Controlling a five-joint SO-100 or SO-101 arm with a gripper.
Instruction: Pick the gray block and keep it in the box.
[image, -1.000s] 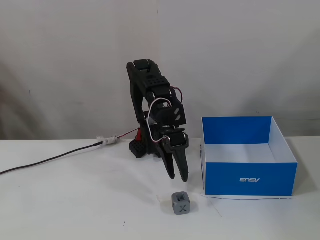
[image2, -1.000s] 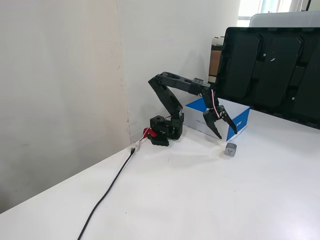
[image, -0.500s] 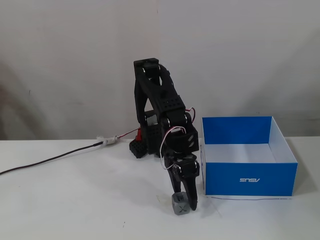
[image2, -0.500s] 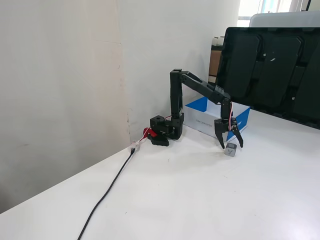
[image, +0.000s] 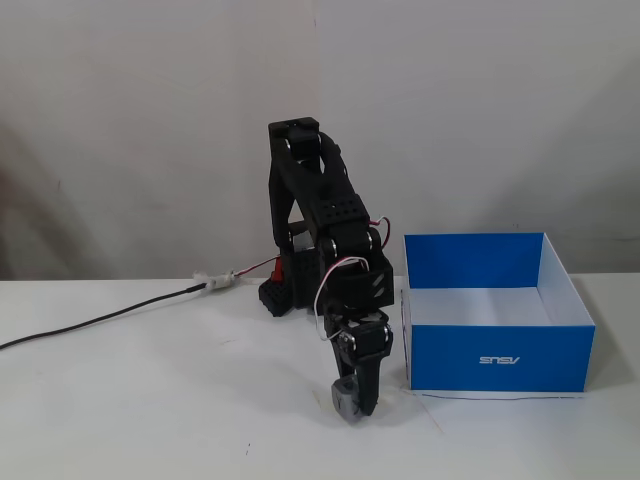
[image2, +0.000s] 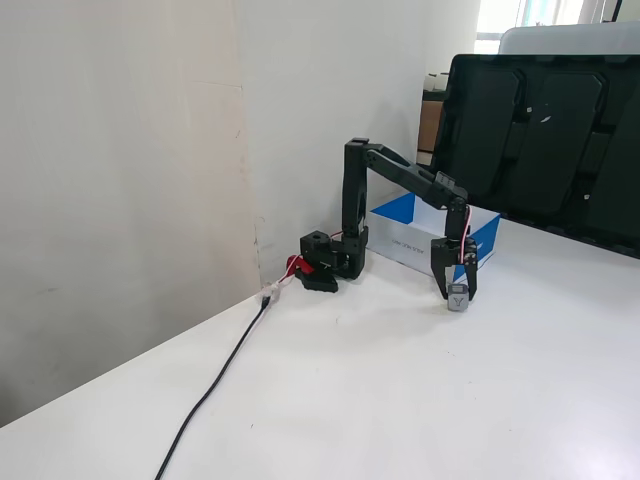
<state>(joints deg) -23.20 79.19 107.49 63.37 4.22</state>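
Dropped lower and closed the gripper (image2: 456, 297) onto the gray block (image2: 457, 298), nudging it slightly leftward in a fixed view (image: 346, 400).

1. Gray block (image2: 458, 296) is seen resting on the white table (image2: 420, 400), clamped between the gripper (image2: 456, 294) fingers.
2. Blue box (image2: 440, 235) is seen just behind the arm.
3. Black cable (image2: 215, 385) is run across the table.

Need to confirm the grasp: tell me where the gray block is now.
In both fixed views the gray block sits on the table between the fingers of the tool, close to the box.
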